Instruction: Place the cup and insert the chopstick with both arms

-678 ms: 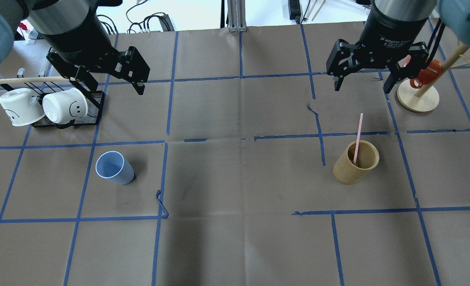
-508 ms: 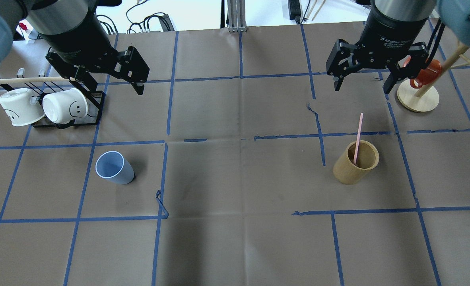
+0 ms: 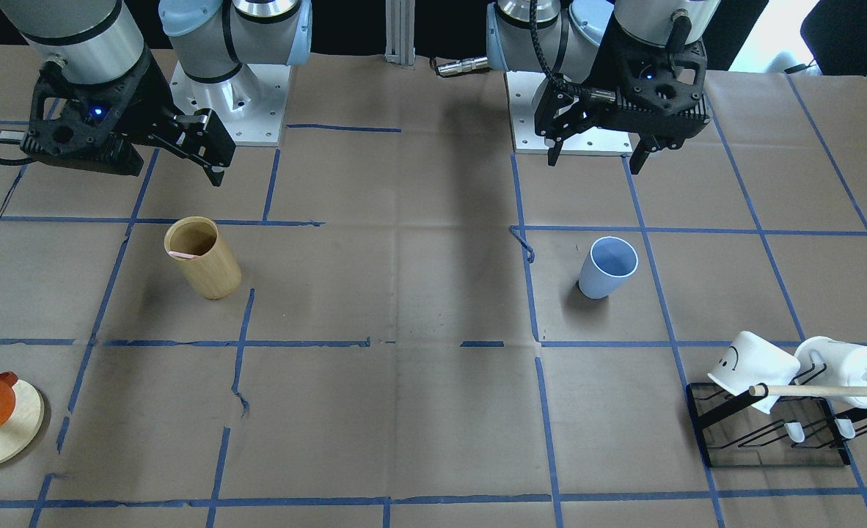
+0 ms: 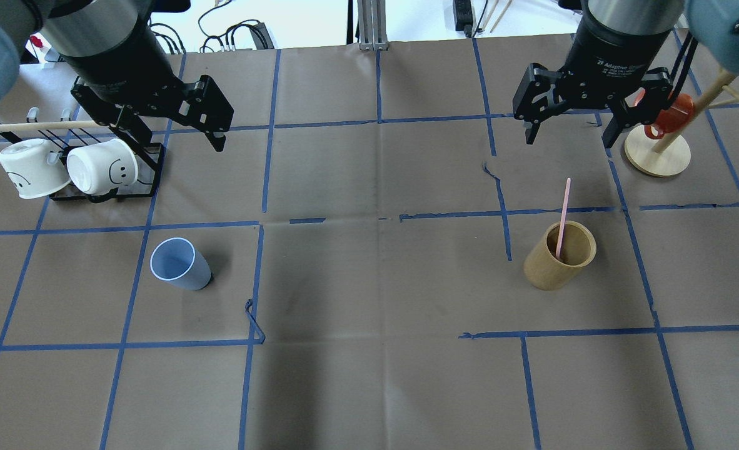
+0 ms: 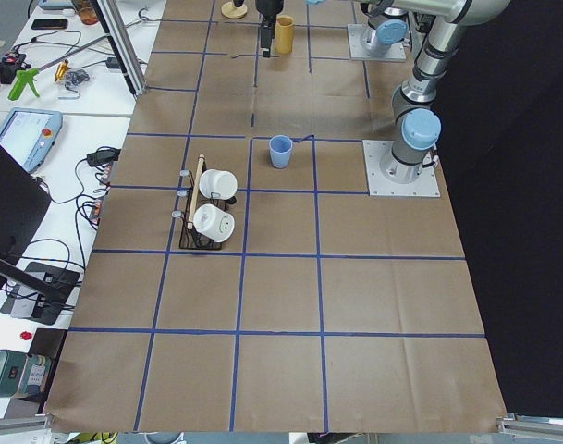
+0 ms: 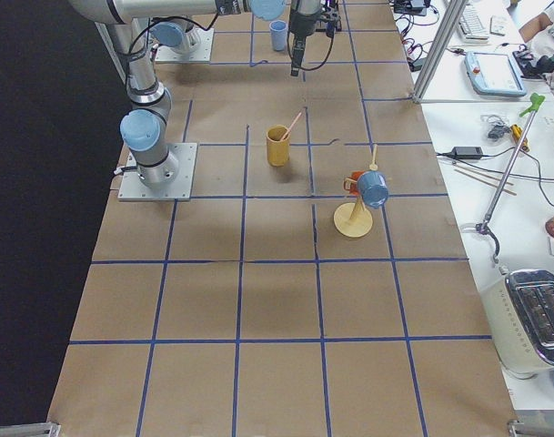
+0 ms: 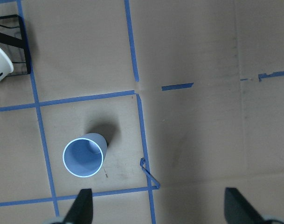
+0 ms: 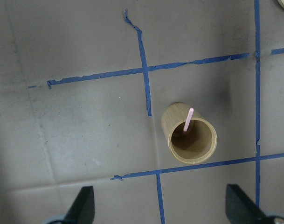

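We see a table (image 4: 376, 281) covered in matte brown paper, taped into a blue grid. Above it the left claw (image 3: 595, 160) and right claw (image 4: 568, 139) hang with black fingers spread wide, both empty. Below the right claw stands a smooth tan wooden cylinder (image 4: 559, 255). The tapered light-blue plastic cup (image 4: 180, 264) stands upright below the left claw, nearer one finger. The thin, straight pink chopstick (image 4: 563, 212) leans inside the wooden cylinder.
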`<action>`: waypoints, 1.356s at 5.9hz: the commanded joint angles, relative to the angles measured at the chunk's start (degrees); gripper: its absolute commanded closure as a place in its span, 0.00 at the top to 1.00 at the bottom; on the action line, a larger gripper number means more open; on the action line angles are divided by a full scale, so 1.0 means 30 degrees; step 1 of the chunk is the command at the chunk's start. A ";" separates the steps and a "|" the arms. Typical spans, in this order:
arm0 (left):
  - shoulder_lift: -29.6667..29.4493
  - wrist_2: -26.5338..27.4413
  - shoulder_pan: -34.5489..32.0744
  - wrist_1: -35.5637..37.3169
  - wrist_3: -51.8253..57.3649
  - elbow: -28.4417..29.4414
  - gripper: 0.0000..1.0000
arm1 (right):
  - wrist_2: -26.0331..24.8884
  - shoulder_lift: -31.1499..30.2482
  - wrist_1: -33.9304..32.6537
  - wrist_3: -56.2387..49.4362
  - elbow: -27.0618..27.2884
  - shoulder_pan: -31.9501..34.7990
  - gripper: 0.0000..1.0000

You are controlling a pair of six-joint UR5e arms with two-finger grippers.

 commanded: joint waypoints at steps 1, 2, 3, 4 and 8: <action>0.0373 0.0149 0.0356 -0.0613 0.0299 -0.0231 0.98 | -0.0231 0.0146 -0.0917 -0.0950 0.0045 -0.0444 1.00; 0.0316 0.0092 0.1345 -0.0618 0.0968 -0.0986 0.98 | -0.0291 0.0117 -0.0923 -0.2497 0.0103 -0.1173 1.00; 0.0403 0.0062 0.2254 -0.0299 0.2164 -0.3053 0.98 | -0.0175 0.0088 -0.0865 -0.3411 0.0161 -0.2573 1.00; 0.0491 0.0091 0.2524 0.1328 0.2263 -0.4756 0.98 | -0.0116 0.0117 -0.1445 -0.3566 0.0742 -0.3051 1.00; -0.0062 0.0150 0.3669 0.9829 0.3700 -1.1910 0.92 | -0.0028 0.0703 -0.7717 -0.2894 0.5838 -0.1627 1.00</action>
